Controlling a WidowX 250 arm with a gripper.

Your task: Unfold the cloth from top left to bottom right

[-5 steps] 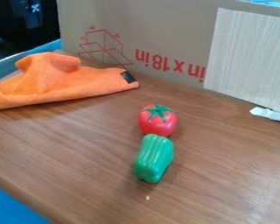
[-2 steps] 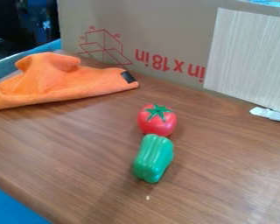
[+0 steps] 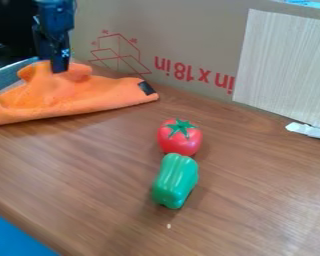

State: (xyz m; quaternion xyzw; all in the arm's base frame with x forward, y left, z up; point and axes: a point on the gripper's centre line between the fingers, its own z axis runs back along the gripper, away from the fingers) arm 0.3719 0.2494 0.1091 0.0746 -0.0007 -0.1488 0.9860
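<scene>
The orange cloth (image 3: pixel 89 97) lies bunched at the upper left of the table (image 3: pixel 89 175), its left end cut off by the view's edge and a dark tag (image 3: pixel 146 88) at its right corner. The gripper (image 3: pixel 59 70) hangs down over the cloth's raised, far part, hiding a little of it, with most of the cloth below and to either side of the tip. Whether it touches the cloth, and whether it is open, closed or gripping, I cannot tell. Nearer the middle, apart from the cloth, sit a red tomato (image 3: pixel 180 139) and, just in front, a green pepper (image 3: pixel 176 182). A cardboard box (image 3: pixel 183 30) stands behind; a white object (image 3: pixel 309 130) is cut off at right
</scene>
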